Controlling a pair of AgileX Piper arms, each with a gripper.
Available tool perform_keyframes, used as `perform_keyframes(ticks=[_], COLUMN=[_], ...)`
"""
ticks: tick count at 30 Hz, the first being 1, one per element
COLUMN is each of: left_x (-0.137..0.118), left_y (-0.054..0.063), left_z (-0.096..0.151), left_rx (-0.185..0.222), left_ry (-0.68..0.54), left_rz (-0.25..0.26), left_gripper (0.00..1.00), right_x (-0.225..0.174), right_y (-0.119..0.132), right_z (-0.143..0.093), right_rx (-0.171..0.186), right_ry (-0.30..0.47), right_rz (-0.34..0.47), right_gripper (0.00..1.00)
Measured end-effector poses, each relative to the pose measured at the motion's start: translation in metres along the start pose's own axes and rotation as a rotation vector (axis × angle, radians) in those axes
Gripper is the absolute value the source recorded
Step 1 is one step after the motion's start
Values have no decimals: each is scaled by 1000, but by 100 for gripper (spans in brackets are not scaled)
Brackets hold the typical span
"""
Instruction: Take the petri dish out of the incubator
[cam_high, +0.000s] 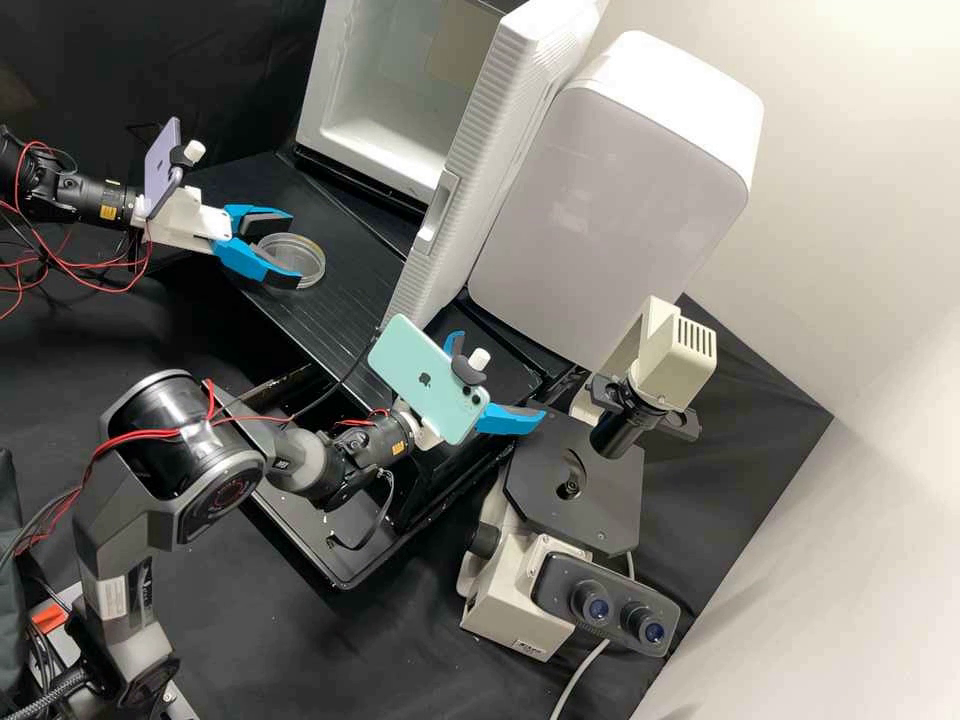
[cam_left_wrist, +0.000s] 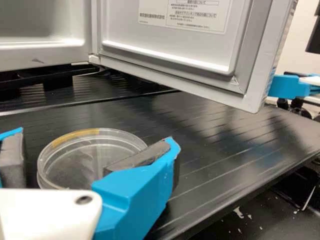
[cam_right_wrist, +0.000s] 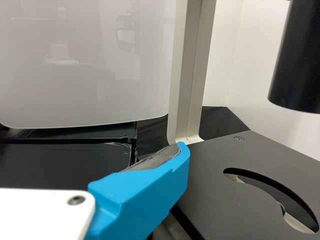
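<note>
Petri dish (cam_high: 300, 262) lay outside the open incubator (cam_high: 400, 90), removal seemingly near done

The left gripper (cam_high: 280, 248) straddled the dish on the ribbed black tabletop (cam_high: 350, 300), fingers apart, not clamped; only withdrawal looked left; the right gripper (cam_high: 520, 418) hung between the microscope (cam_high: 590, 500) and the incubator door (cam_high: 500, 150), its grip impossible to tell; nothing seemed to block the dish.

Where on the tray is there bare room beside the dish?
The ridged black tray is bare between the petri dish and the open door. Crowded: the left gripper straddles the dish.
</note>
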Motion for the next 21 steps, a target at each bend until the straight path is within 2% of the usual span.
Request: perform_keyframes(ticks=[6,11,12,14,17,21], left_x=[0,-2,-5,-9,-14,-21], left_y=[0,3,4,9,13,19], left_z=[0,1,2,5,8,8], left_rx=[0,65,89,105,97,81], left_ry=[1,19,19,11,-26,-52], left_rz=[1,57,93,158,257,363], left_gripper=[100,100,100,100,100,100], right_x=[0,0,0,0,0,0], right_y=[0,0,0,0,0,0], right_z=[0,0,0,0,0,0], right_rx=[0,0,0,0,0,0], right_ry=[0,0,0,0,0,0], right_rz=[0,0,0,0,0,0], right_gripper=[100,100,100,100,100,100])
